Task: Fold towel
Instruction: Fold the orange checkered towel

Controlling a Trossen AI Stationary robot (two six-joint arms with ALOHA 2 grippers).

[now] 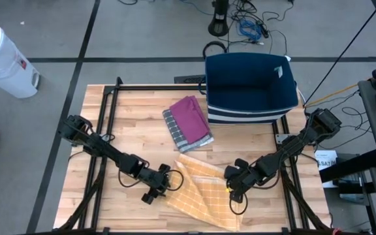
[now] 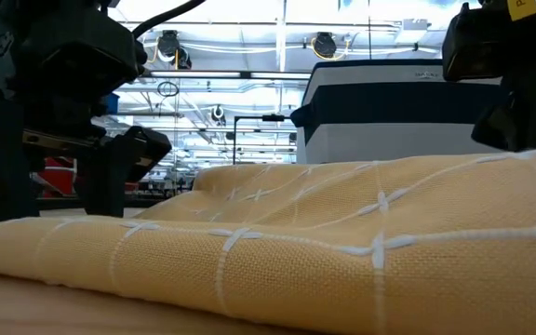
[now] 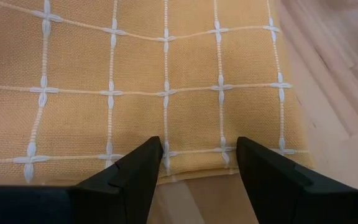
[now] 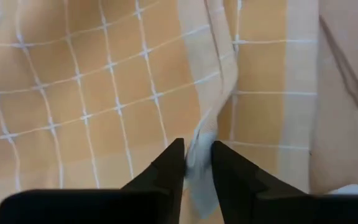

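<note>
Where wood table (image 1: 103, 202) shows, yellow towel (image 1: 204, 192) lies w/ blue bin (image 1: 250, 88) behind.

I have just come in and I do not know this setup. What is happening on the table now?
Two robot arms are folding a yellow checked towel on the wooden table. The right gripper pinches a fold of the towel's edge. The left gripper is open, its fingers straddling the opposite edge without gripping it. Farther back, a folded purple and grey cloth lies beside a navy fabric bin.
</note>
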